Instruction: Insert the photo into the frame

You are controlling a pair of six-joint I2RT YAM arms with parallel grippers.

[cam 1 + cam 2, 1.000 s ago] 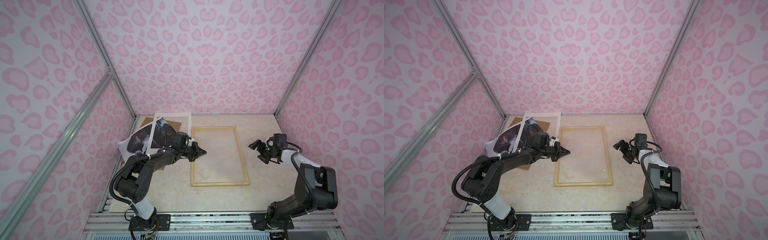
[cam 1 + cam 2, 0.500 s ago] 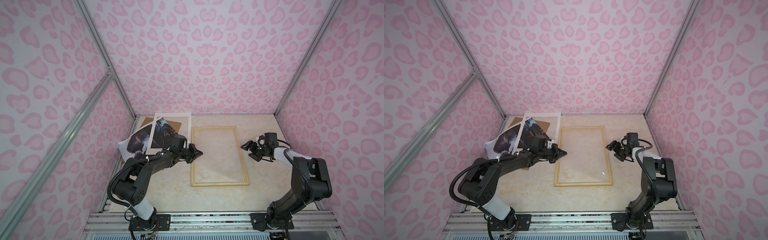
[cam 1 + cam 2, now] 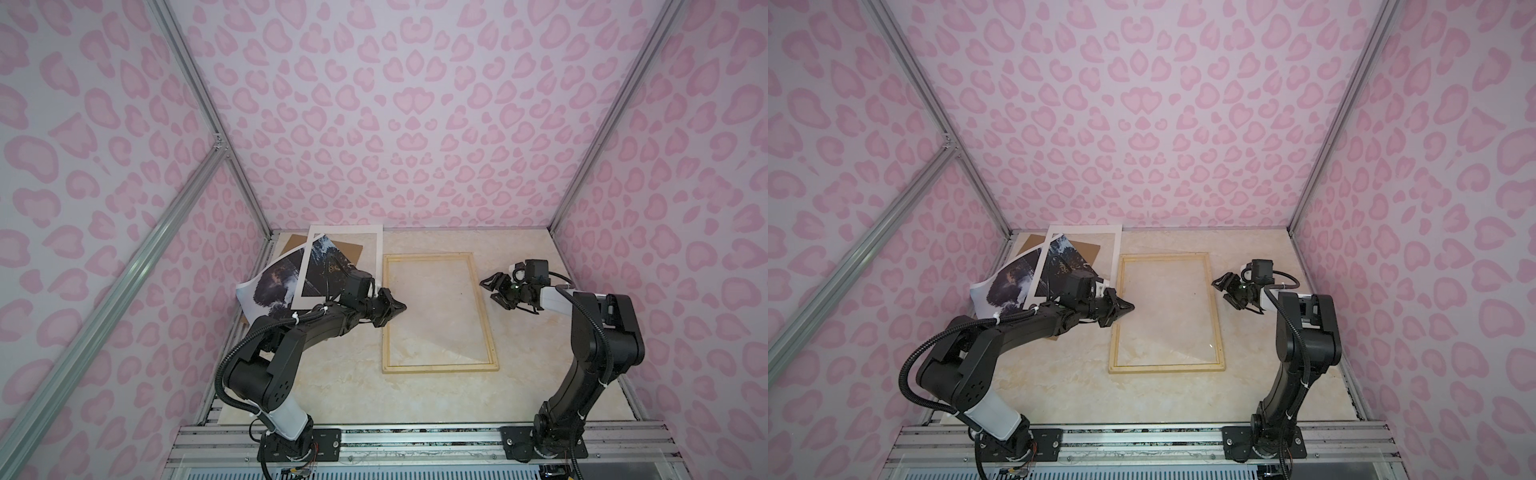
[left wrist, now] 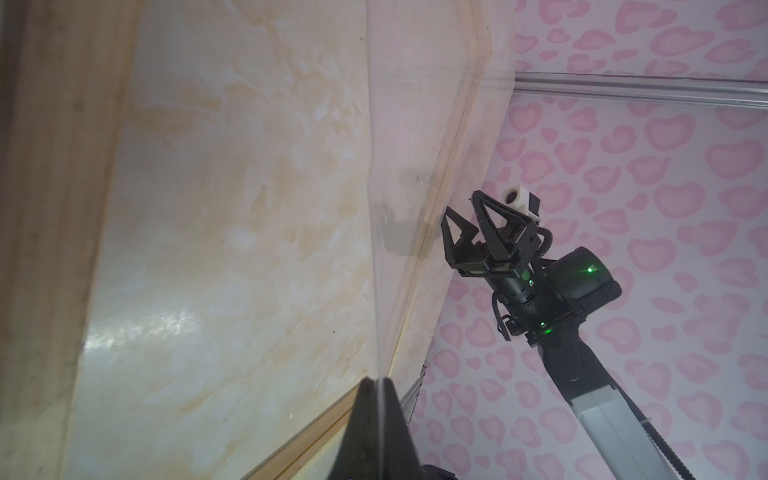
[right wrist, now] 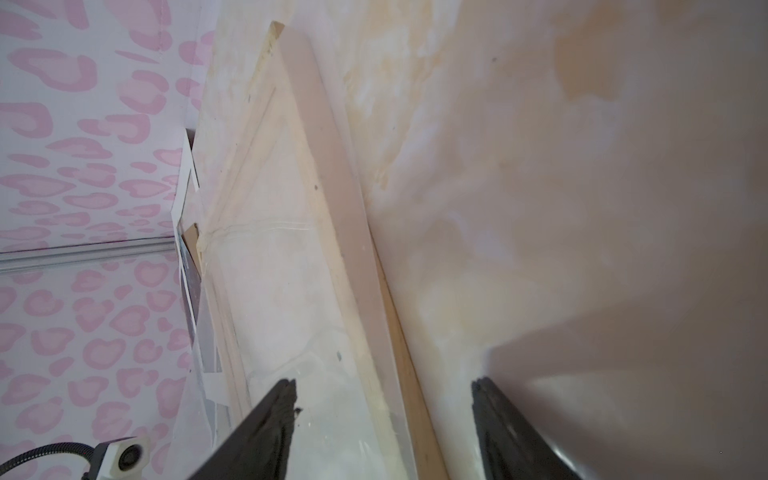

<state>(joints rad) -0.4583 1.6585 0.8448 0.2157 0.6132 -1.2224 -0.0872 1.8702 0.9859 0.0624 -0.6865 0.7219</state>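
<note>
One photo (image 3: pixel 269 287), one frame (image 3: pixel 440 368), one pane (image 3: pixel 434 299), one mat (image 3: pixel 345 229)

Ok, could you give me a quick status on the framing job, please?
Left gripper shut on clear pane edge. Right gripper open beside frame. Photo outside frame, under white mat.

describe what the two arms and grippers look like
The left arm and right arm are black jointed links, each with one pale grey segment, a ribbed black cable looped alongside and white zip ties. The left gripper and right gripper have black triangular fingers tapering to points. Green lights glow at the right wrist, beside a small white camera cube.
</note>
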